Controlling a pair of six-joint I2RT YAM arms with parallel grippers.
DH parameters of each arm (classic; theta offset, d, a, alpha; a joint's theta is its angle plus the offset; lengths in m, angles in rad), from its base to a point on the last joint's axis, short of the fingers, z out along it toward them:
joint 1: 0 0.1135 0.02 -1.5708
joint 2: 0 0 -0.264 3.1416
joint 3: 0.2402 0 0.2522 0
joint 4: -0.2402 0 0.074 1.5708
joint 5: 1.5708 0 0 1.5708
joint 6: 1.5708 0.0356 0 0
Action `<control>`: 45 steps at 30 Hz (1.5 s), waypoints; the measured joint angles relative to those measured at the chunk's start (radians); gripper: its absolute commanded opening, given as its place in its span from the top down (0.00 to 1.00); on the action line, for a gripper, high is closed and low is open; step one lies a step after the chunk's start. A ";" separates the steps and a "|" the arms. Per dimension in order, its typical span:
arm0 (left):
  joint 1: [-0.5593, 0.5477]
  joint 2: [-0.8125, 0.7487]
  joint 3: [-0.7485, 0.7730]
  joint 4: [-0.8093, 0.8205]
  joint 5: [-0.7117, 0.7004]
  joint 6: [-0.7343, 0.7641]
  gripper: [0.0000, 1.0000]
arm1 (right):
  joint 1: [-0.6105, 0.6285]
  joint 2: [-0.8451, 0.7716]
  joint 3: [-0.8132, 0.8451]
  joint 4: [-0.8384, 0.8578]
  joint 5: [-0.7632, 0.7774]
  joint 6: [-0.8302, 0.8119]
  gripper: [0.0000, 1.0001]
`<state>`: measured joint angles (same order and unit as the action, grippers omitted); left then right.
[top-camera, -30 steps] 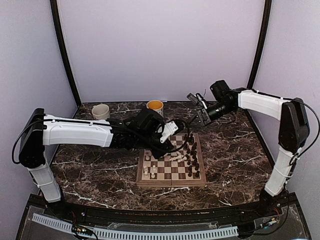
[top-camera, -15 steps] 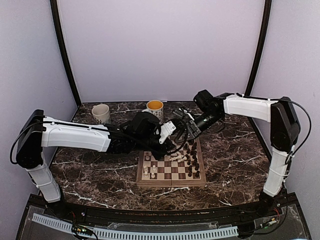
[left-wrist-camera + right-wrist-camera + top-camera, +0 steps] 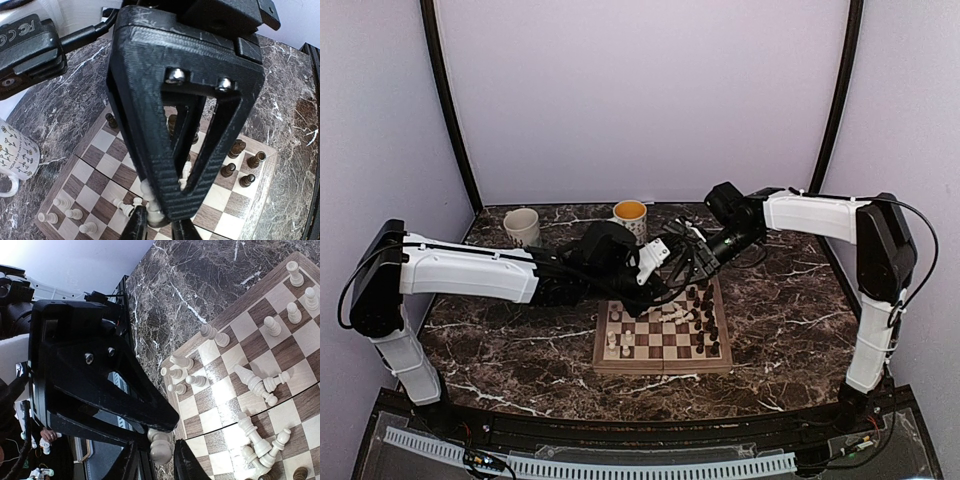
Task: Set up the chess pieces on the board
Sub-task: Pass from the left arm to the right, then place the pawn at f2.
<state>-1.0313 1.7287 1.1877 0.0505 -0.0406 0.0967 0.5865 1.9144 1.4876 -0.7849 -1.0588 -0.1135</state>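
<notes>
Above the far edge of the board (image 3: pixel 660 368), my left gripper (image 3: pixel 667 265) is shut on a cream-white chess piece (image 3: pixel 151 202). In the left wrist view the piece's base sits between the left gripper (image 3: pixel 159 227) fingers. My right gripper (image 3: pixel 678 250) has come in from the right and meets it tip to tip. In the right wrist view the same white piece (image 3: pixel 161 449) hangs between the right gripper (image 3: pixel 156 462) fingers, with a thin gap on each side, so these jaws are open. Dark pieces (image 3: pixel 705 310) stand on the board's right side and white ones (image 3: pixel 617 335) on its left.
Several white pieces lie toppled mid-board (image 3: pixel 670 312) (image 3: pixel 252 380). A white mug (image 3: pixel 522 224) and a yellow-lined mug (image 3: pixel 631 214) stand on the marble table behind the board. A patterned mug (image 3: pixel 15 155) shows at the left of the left wrist view.
The right arm swung left from beyond the board's far right corner to the left gripper, and its jaws narrowed around the white piece. The left gripper stayed in place, still gripping.
</notes>
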 measured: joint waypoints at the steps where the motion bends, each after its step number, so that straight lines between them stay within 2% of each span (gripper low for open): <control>1: 0.000 0.000 0.000 0.000 0.001 0.000 0.84 | 0.000 0.000 0.001 0.001 -0.003 0.001 0.74; 6: 0.000 -0.001 0.000 0.002 0.006 0.000 0.84 | 0.000 0.001 0.001 0.008 -0.033 0.015 0.76; 14: 0.000 -0.014 -0.009 0.005 0.006 0.000 0.83 | -0.002 0.003 0.001 0.029 -0.042 0.039 0.89; 17: 0.000 -0.015 -0.014 0.009 0.005 0.000 0.78 | -0.002 0.008 0.001 0.034 -0.042 0.043 0.90; 22: 0.001 -0.016 -0.026 0.018 -0.002 0.004 0.63 | 0.000 0.008 0.005 0.041 -0.039 0.037 0.91; 29: 0.011 -0.105 -0.077 -0.045 -0.037 0.003 0.54 | 0.002 0.008 0.030 0.049 0.054 -0.012 0.91; 32: 0.055 -0.206 -0.097 -0.101 -0.025 -0.011 0.52 | 0.003 0.008 0.035 0.061 0.117 -0.032 0.90; 36: 0.206 -0.332 -0.094 -0.150 -0.016 -0.047 0.51 | 0.022 0.008 0.044 0.095 0.225 -0.069 0.90; 40: 0.328 -0.373 -0.090 -0.168 -0.026 -0.060 0.51 | 0.087 0.012 0.053 0.124 0.355 -0.116 0.88; 45: 0.367 -0.374 -0.108 -0.172 -0.026 -0.061 0.51 | 0.201 0.066 0.102 0.137 0.510 -0.173 0.88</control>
<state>-0.6640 1.3544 1.0801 -0.1211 -0.0669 0.0360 0.7872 1.9804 1.5898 -0.6476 -0.5491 -0.2863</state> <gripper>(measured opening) 0.493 0.119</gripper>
